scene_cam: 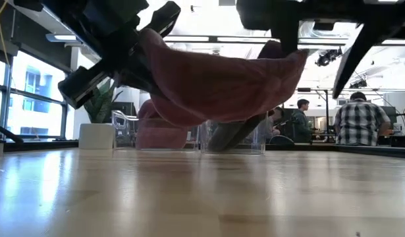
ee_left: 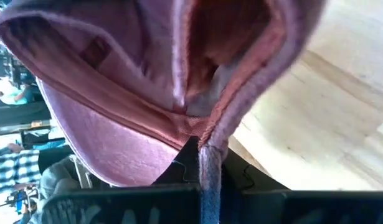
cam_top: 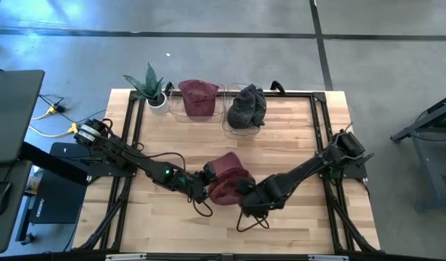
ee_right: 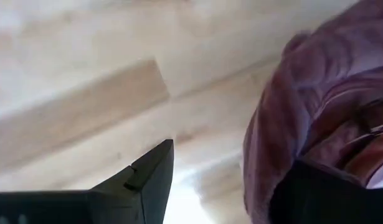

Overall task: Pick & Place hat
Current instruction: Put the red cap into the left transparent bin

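Both grippers meet at the red hat (cam_top: 226, 185), lifted clear above the table (cam_top: 295, 145): left gripper (cam_top: 203, 180) clamped on its edge, right gripper (cam_top: 246, 190) spread beside it; right should grip before left releases

Counter (cam_top: 295, 145): plant (cam_top: 151, 88) far left; two bins along far edge, left bin (cam_top: 199, 109) holding a hat, right bin (cam_top: 244, 119) holding another; third hat (cam_top: 226, 177) near centre, between both end effectors, off the surface.
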You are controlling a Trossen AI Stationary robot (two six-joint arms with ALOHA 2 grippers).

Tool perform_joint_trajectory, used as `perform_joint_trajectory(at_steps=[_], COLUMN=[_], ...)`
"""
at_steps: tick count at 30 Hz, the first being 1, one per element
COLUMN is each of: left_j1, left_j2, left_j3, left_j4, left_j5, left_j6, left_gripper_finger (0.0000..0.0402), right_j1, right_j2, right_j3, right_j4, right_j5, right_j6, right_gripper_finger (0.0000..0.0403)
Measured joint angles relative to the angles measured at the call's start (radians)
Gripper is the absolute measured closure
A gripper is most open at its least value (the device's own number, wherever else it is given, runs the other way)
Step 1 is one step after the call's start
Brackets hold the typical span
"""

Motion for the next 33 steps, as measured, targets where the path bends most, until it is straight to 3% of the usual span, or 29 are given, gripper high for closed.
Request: perform_joint_trajectory(at_steps=[10,15,23,33], left_j1=[0.008,0.008,0.008,0.008], left_j2=[0.001,0.001,0.001,0.001], left_j3=[0.000,0.000,0.000,0.000], left_j4=[0.018,0.019,0.019,0.019], left_j5=[0.012,0.098,0.140,0.169], left_j6=[0.001,-0.005,-0.035,-0.080], left_gripper_finger=[0.0400,0.0400,0.0400,0.0400], right_j1=[0.011,-0.031,-0.088,-0.100], right_j2=[-0.010,-0.010,-0.015,-0.142], right_j3=[0.000,0.000,0.000,0.000], right_j4=[0.153,0.154,0.123,0.238], right_j5=[0.031,0.077,-0.177,-0.295], right_j6=[0.099,0.227,0.428,0.732], right_gripper_finger=[0.0204,0.0204,0.0202,0.0201])
